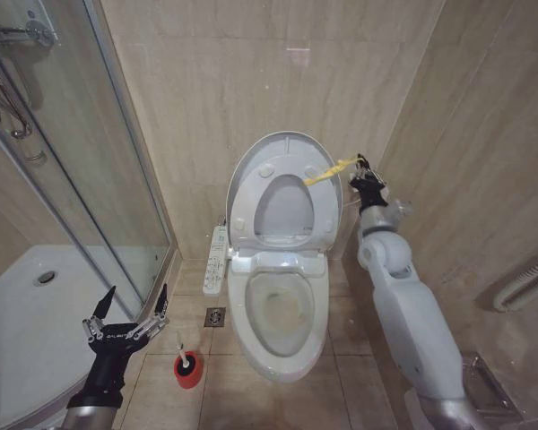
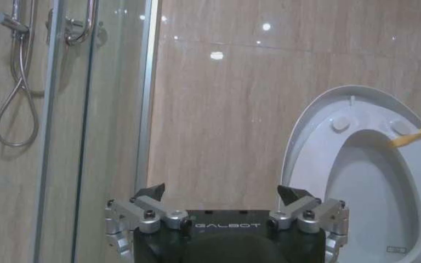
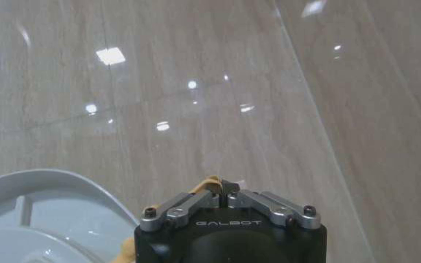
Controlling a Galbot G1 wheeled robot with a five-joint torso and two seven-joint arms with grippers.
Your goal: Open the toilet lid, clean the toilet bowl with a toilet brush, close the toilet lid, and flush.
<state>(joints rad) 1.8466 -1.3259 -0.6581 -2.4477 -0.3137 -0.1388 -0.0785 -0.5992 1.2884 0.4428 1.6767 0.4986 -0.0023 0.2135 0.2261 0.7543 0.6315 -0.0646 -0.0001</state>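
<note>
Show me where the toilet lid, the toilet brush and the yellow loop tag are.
toilet lid (image 1: 251,170), head view, on its raised inner face, upper left.
toilet brush (image 1: 181,348), head view, on the white handle standing in the red holder.
yellow loop tag (image 1: 327,172), head view, on the strap running towards the right gripper.

Toilet brush (image 1: 185,361) left of toilet bowl (image 1: 282,309).

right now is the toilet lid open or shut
Open: the toilet lid stands raised against the wall, the toilet bowl exposed; the right gripper is shut on its yellow loop tag.
</note>
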